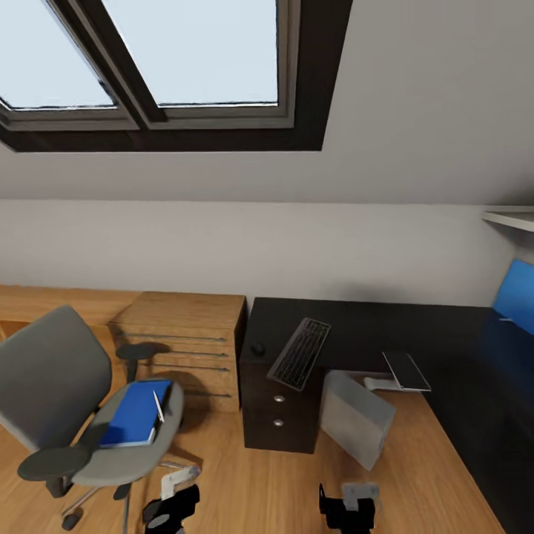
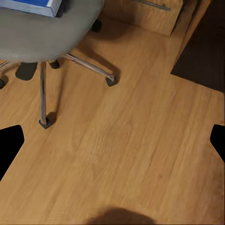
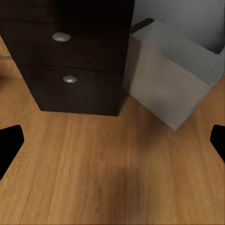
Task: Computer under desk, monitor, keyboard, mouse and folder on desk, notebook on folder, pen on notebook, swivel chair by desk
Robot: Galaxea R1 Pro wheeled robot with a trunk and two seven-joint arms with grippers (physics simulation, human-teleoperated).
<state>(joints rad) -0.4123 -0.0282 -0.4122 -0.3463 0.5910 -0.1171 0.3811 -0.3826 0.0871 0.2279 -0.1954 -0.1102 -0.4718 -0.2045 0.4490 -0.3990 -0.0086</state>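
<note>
A grey swivel chair [image 1: 52, 386] stands at the left on the wood floor. On its seat lies a blue folder or notebook [image 1: 136, 411] with a white pen [image 1: 158, 406] across it; I cannot tell the two blue items apart. The black desk [image 1: 386, 326] carries the keyboard [image 1: 300, 353], slanted near its left end, and a small dark mouse [image 1: 257, 348] beside it. A grey computer [image 1: 356, 419] leans under the desk. A blue screen [image 1: 515, 297] shows at the right edge. My left gripper [image 1: 172, 508] and right gripper [image 1: 348, 508] hang low, both open and empty.
A wooden dresser [image 1: 185, 348] stands between chair and desk. The desk's black drawer unit [image 3: 70, 56] is right of it. A dark flat panel [image 1: 406, 369] on a white arm sits at the desk's front edge. Chair legs [image 2: 89, 68] spread over the floor. A shelf [image 1: 512, 219] is high at right.
</note>
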